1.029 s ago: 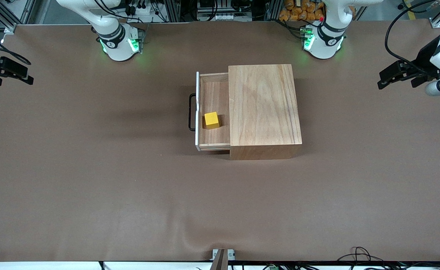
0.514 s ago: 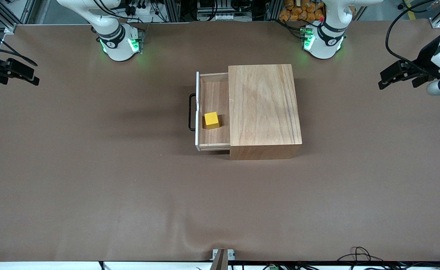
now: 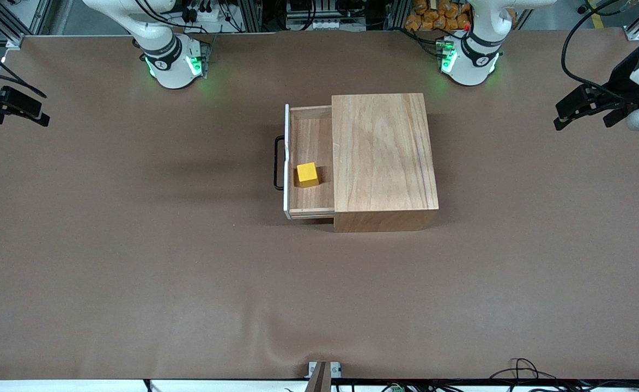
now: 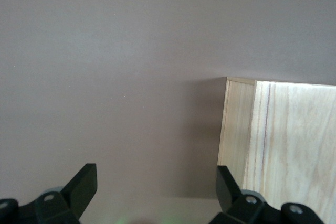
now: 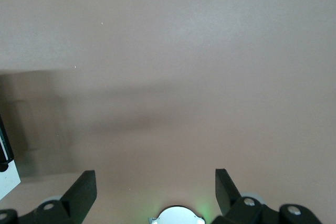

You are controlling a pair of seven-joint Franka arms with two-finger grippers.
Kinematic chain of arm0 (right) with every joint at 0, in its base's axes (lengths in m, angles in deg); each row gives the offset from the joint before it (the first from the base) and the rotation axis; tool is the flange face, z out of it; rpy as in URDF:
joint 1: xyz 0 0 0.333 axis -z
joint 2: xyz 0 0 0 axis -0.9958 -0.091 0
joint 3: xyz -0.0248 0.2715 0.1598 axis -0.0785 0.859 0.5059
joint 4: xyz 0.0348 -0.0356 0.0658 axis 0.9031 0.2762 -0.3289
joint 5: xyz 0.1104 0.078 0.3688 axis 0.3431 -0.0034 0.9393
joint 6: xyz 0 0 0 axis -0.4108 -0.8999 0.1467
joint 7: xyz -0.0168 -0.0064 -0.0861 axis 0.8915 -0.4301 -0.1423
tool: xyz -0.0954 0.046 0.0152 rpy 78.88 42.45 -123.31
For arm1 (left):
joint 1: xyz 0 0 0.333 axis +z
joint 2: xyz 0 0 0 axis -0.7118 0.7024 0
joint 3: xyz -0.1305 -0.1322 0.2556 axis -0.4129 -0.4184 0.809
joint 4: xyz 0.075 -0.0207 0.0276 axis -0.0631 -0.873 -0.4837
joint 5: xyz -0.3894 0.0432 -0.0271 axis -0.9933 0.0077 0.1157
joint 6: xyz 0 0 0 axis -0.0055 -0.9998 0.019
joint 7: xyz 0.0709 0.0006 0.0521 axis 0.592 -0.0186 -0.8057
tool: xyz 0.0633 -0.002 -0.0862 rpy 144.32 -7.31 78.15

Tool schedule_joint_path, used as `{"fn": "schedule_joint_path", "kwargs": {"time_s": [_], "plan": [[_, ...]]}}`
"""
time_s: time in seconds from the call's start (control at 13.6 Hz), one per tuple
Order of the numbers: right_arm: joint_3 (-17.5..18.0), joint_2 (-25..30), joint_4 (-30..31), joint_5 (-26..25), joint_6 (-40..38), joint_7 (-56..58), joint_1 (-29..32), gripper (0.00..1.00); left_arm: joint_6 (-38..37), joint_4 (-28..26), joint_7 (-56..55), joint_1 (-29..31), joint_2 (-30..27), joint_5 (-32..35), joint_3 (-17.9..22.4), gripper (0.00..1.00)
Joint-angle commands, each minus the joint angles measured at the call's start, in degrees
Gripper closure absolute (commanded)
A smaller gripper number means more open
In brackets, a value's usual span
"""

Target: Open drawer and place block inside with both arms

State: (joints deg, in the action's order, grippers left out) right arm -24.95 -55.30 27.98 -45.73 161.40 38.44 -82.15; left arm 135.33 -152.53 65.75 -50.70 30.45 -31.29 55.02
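The drawer (image 3: 309,130) stands pulled out of the large light-wood box (image 3: 383,152) toward the right arm's end of the table, its black wire handle (image 3: 278,163) in front. The yellow block (image 3: 307,175) sits inside the drawer on its floor. My left gripper (image 3: 583,111) is open and empty, up over the table's edge at the left arm's end; the left wrist view shows its wide-apart fingers (image 4: 80,187) and a corner of the box (image 4: 278,145). My right gripper (image 3: 11,109) is open and empty over the table's edge at the right arm's end, fingers (image 5: 81,190) wide apart.
The brown table (image 3: 188,283) bears only the box. The arms' green-lit bases (image 3: 172,62) stand at the back edge. Cables (image 3: 521,370) and a small bracket lie at the edge nearest the front camera.
Both grippers have hardly moved at the table's ends. The drawer and block have not moved.
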Motion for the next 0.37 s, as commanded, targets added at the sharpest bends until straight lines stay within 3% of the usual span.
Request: {"fn": "schedule_joint_path", "kwargs": {"time_s": [0.0, 0.29], "plan": [[0.7, 0.79, 0.57, -0.89, 0.51, 0.93, 0.89, 0.0, 1.11, -0.43, 1.04, 0.32, -0.51, 1.14, -0.35, 0.0], [0.7, 0.7, 0.57, -0.89, 0.51, 0.93, 1.06, 0.0, 1.11, 0.98, 0.95, 0.32, 0.11, 1.14, -0.35, 0.0]]}}
